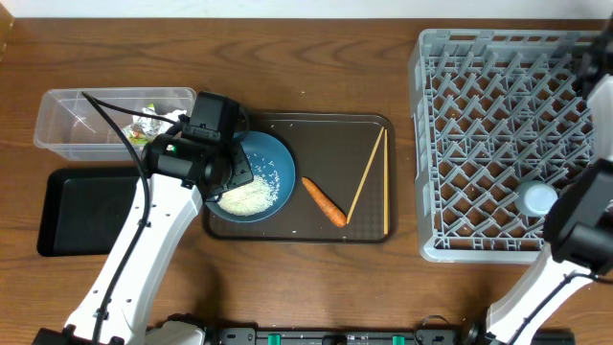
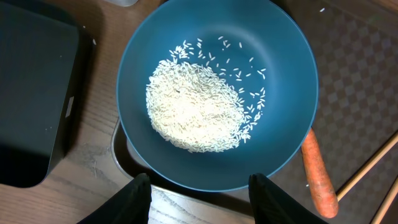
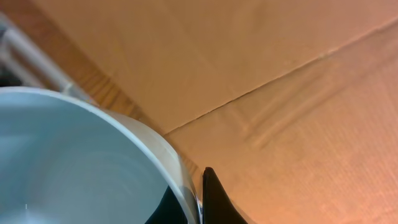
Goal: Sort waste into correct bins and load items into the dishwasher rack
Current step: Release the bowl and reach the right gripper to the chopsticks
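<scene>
The dark blue bowl (image 1: 266,172) holds a heap of white rice (image 1: 247,197) at the left end of the brown serving tray (image 1: 316,129). My left gripper (image 1: 228,174) hangs over the bowl's left rim. In the left wrist view it (image 2: 205,202) is open and empty, its fingers either side of the bowl's (image 2: 286,74) near edge, with the rice (image 2: 196,112) ahead. The carrot (image 1: 324,201) and chopsticks (image 1: 368,177) lie on the tray. My right gripper (image 3: 191,199) is shut on the rim of the pale blue bowl (image 3: 74,168), over the dishwasher rack's (image 1: 479,144) right edge.
The clear tub (image 1: 67,120) at back left holds foil and wrapper scraps (image 1: 148,123). The black tray (image 1: 81,211) lies in front of it, beside the serving tray. A light blue cup (image 1: 538,199) stands in the rack's front right part.
</scene>
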Available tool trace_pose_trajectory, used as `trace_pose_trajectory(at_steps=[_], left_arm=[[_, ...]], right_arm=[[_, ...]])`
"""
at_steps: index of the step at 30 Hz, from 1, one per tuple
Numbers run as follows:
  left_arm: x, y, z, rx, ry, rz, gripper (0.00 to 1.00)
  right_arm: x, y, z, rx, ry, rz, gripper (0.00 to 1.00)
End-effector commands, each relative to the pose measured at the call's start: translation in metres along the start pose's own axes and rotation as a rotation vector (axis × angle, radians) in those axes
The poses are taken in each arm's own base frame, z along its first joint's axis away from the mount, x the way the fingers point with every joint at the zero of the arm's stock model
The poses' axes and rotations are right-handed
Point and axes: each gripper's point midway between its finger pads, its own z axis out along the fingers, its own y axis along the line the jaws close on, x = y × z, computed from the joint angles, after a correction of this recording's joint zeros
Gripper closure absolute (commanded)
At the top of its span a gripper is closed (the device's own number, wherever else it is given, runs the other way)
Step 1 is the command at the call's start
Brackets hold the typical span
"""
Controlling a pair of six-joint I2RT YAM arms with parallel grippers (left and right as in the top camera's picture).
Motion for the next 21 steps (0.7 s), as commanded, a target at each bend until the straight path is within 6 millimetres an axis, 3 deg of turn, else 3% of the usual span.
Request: trace_pose_trajectory(at_steps=[1, 10, 17, 21], left_arm=[[0.001, 0.003, -0.001, -0.006, -0.001, -0.010, 0.48], [0.002, 0.003, -0.001, -0.007, 0.001, -0.010, 0.48], [0.002, 0.003, -0.001, -0.007, 0.001, -0.010, 0.48], [0.001, 0.003, -0.001, -0.008, 0.001, -0.010, 0.48]], right_arm=[[0.006, 0.020, -0.004, 0.025, 0.006, -0.081, 0.99], [0.025, 0.087, -0.018, -0.060, -0.002, -0.211, 0.97], [0.025, 0.117, -0.046, -0.104, -0.042, -0.264, 0.68], [0.025, 0.126, -0.055, -0.135, -0.056, -0.276, 0.63]])
